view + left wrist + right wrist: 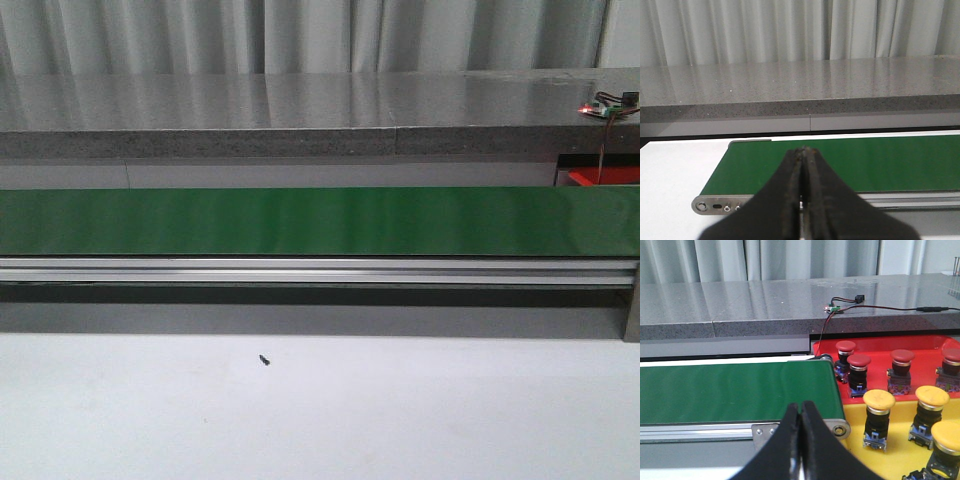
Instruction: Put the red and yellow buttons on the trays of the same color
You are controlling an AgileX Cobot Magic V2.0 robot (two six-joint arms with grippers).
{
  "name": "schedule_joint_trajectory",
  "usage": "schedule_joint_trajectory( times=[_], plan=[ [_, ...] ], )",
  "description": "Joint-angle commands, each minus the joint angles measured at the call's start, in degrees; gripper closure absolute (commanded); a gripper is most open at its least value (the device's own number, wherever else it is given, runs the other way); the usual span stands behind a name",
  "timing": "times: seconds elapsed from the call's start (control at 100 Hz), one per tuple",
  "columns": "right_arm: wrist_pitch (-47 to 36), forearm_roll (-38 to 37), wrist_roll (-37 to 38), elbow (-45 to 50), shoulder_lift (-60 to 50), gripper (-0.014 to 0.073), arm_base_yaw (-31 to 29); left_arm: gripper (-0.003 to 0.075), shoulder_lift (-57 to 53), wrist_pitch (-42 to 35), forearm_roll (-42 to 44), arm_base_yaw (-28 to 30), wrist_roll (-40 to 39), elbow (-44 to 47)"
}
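Both your grippers, left [804, 200] and right [801, 440], are pressed together, holding nothing. Buttons [879, 415] already stand on the red tray [875, 347] and yellow tray [900, 452]; the belt [320, 220] is bare. Wait, then open wide before reaching.

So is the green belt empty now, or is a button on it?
Empty: the green belt shows bare in every view; the buttons stand on the trays.

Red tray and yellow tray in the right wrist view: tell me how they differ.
The red tray holds red-capped buttons, four in view; the yellow tray holds yellow-capped buttons, at least three in view. The red tray lies next to the grey counter, beyond the yellow tray, which is closer to the right hand. Both sit side by side past the end of the green conveyor belt, and their buttons stand upright on black bodies.
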Motion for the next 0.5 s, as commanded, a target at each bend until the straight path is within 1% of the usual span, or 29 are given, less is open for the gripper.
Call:
schedule_joint_trajectory(
  times=[0.0, 0.09, 0.29, 0.49],
  plan=[
    [-4.14, -0.71, 0.03, -1.04, -0.96, 0.0662, -0.26, 0.074, -1.02, -2.26, -0.8, -0.52, -0.5, 2.38],
    [-4.14, -0.71, 0.03, -1.04, -0.96, 0.0662, -0.26, 0.074, -2.15, -0.22, -0.8, -0.52, -0.5, 2.38],
    [-4.14, -0.71, 0.03, -1.04, -0.96, 0.0662, -0.26, 0.074, -6.05, 7.56, -0.8, -0.52, -0.5, 2.38],
    [-4.08, -0.71, 0.03, -1.04, -0.96, 0.0662, -0.26, 0.074, -6.23, 7.95, -0.8, -0.52, -0.5, 2.38]
  ],
)
